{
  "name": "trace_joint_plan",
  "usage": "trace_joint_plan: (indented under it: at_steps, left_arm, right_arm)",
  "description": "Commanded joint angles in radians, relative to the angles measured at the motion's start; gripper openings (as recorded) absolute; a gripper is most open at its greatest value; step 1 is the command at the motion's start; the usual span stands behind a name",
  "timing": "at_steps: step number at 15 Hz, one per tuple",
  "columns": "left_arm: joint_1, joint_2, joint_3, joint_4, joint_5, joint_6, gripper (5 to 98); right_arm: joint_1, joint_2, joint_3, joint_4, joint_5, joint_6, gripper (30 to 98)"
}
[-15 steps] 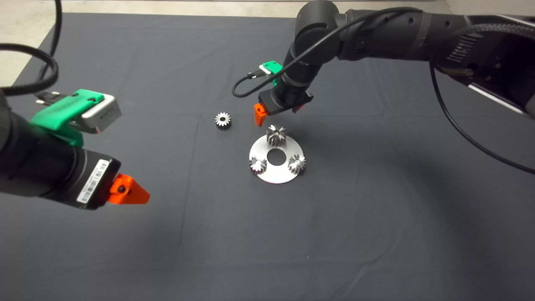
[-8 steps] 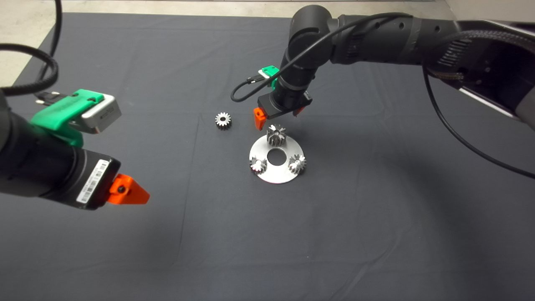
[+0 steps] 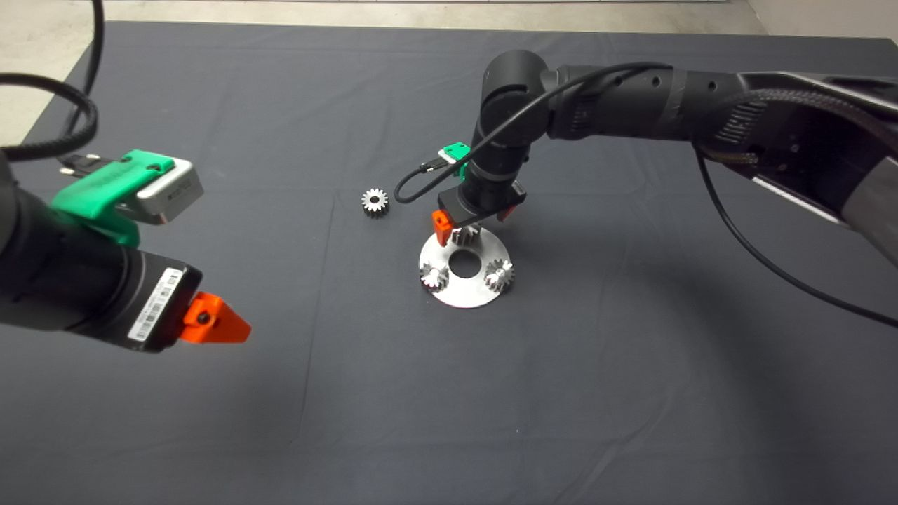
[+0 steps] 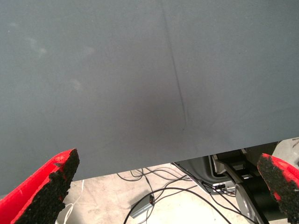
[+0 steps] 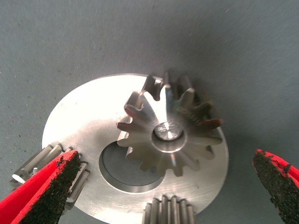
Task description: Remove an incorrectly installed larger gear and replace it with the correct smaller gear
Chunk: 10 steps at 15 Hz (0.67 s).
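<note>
The larger gear (image 3: 464, 236) stands on the far part of a round steel plate (image 3: 466, 292) and is partly hidden by my right gripper (image 3: 471, 221). In the right wrist view this gear (image 5: 170, 126) has slanted teeth and a bright pin in its centre. It sits between the wide-open fingers (image 5: 49, 184) without touching them. The smaller gear (image 3: 374, 202) lies flat on the mat, left of the plate. My left gripper (image 3: 210, 322) is parked at the lower left, open and empty (image 4: 166, 163).
Two small gears with centre pins (image 3: 433, 275) (image 3: 499, 274) stand on the near side of the plate around its centre hole (image 3: 463, 263). The plate (image 5: 79, 116) takes up the lower middle of the right wrist view. The left wrist view shows the mat edge and cables on the floor (image 4: 154, 200).
My right gripper has come down and nearer, from above and behind the plate to straddling the larger gear. The gears, the plate and the left arm have not moved.
</note>
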Motion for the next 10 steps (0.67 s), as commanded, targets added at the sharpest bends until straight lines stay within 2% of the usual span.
trace_joint_plan:
  at_steps: [1,10]
  left_arm:
    - [-0.016,-0.001,0.01,-0.013,0.018,0.003,98.2]
    - [-0.016,-0.001,0.01,-0.013,0.013,0.005,98.2]
  right_arm:
    - [0.022,0.005,0.003,-0.014,-0.002,-0.004,97.7]
    - [0.02,0.007,-0.035,-0.023,0.022,-0.008,97.7]
